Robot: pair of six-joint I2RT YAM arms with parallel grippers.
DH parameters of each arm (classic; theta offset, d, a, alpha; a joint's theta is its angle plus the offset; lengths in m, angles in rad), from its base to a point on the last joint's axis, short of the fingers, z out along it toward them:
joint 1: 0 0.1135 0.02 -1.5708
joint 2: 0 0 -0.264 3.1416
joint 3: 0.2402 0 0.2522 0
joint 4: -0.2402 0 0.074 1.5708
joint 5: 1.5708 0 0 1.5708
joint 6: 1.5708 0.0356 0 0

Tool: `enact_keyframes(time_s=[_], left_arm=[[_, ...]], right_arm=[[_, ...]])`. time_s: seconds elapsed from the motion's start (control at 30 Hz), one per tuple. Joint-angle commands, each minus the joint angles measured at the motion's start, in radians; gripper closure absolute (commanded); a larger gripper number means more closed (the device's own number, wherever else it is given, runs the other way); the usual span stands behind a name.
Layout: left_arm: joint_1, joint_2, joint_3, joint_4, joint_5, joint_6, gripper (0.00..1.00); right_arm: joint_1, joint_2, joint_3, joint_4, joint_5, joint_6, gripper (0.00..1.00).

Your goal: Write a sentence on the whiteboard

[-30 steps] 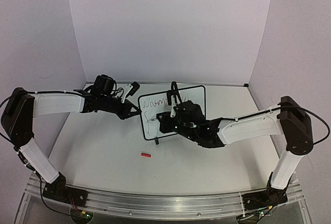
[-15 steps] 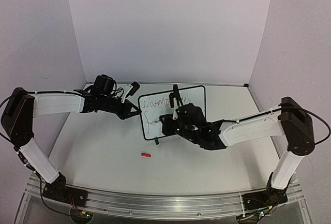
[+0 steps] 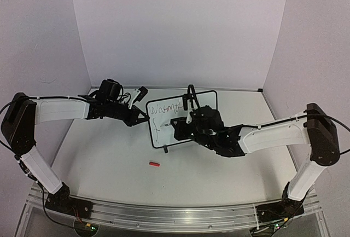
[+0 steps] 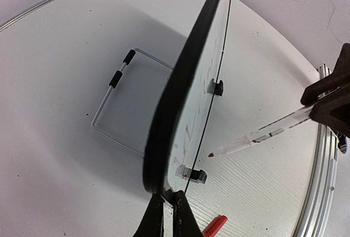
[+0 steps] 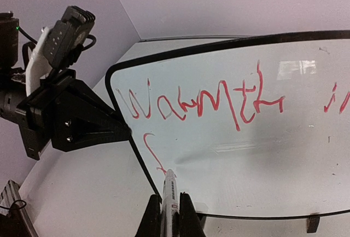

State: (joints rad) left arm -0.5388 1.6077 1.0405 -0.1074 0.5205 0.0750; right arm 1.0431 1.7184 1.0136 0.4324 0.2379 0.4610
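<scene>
Nearest the arm bases, a small red marker cap [image 3: 154,164] lies on the white counter [image 3: 98,160]. Beyond it the right pincer [image 5: 168,218] is pressed onto the barrel of a slim white marker [image 5: 168,188] with a red tip. That tip is just off a small white whiteboard [image 5: 284,160] with a thin black frame, at the foot of the lower line's first stroke. The sentence [image 5: 202,103], in red handwriting, begins "Warmth" on the upper line. The board stands on its long edge on two small black clip feet. It looks light, stiff and slick-faced, so pen pressure could probably slide or tip it. The frame edge, clear of the ink, seems the place to hold it. The left pincer [image 4: 167,218] pinches there, on the board's left edge. Behind the board a thin wire stand [image 4: 117,116] sits on the counter.
</scene>
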Motion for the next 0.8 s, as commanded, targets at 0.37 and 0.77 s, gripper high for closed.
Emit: enact_keyframes(time_s=[0.37,0.77], left_arm=[[-0.002,0.015,0.022,-0.043,-0.05,0.034,1.0],[-0.003,0.02,0.024,-0.044,-0.047,0.034,1.0]], right_arm=[[-0.006,-0.03,-0.03,-0.013,0.01,0.005,1.0],[-0.008,0.028,0.015,-0.011,0.036,-0.02,1.0]])
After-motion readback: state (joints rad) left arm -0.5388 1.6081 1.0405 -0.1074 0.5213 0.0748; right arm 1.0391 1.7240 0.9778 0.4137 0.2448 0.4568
